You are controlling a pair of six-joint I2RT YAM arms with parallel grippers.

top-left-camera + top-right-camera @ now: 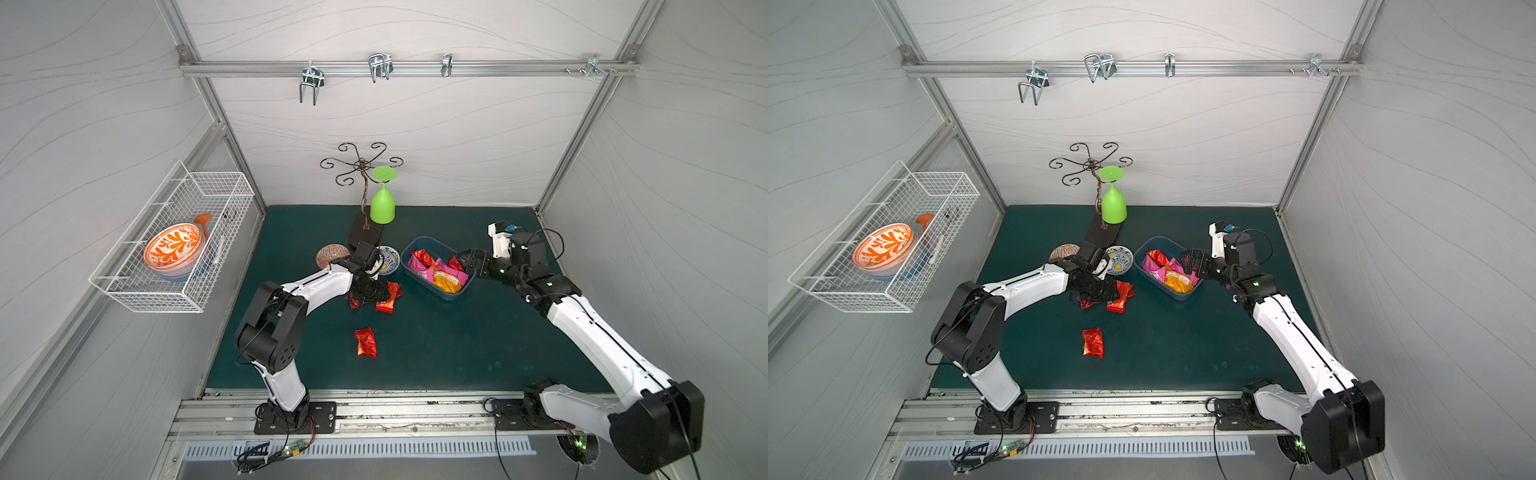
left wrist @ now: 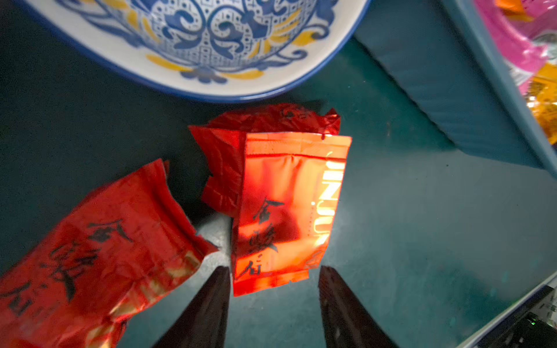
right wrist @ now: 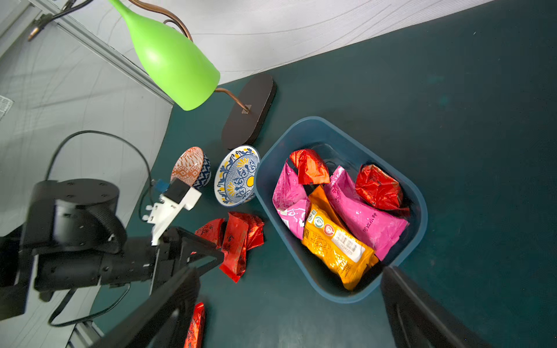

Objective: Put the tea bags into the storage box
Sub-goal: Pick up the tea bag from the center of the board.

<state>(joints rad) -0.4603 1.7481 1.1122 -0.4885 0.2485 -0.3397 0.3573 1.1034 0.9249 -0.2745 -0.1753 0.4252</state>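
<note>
– Where are the tea bags?

– Some in, some out. In the blue box [image 3: 340, 135] I count two red ones [image 3: 310, 167], two pink ones [image 3: 364, 217] and an orange-yellow one [image 3: 334, 250] lying across the pink, all heaped together.

– And outside it?

– Three red ones in a cluster [image 1: 385, 306] on the green mat [image 1: 457, 340], between the box and the left arm. A lone red sachet [image 1: 365, 341] lies nearer the front edge, well apart from the rest.

– What about the left gripper?

– The left gripper [image 2: 274, 271] is down over the cluster. Its jaws stand partway apart, one on each side of the near end of the brightest sachet [image 2: 286, 211]. One finger [image 2: 211, 301] is at the sachet's edge, and a strip of mat shows beside the other. That sachet lies on a crumpled one, and the third is just beside it, tilted.

– And the right?

– The right gripper [image 3: 291, 269] hangs over the end of the box nearest its own arm. Its jaws are spread wide and grip nothing.

– Anything else close by?

– A blue-and-yellow bowl [image 1: 390, 259] sits just beside the box, behind the cluster, with a small orange-patterned bowl [image 1: 332, 255] next to it. Behind them a green glass [image 1: 382, 203] hangs upside down on a wire stand [image 1: 361, 166].
</note>
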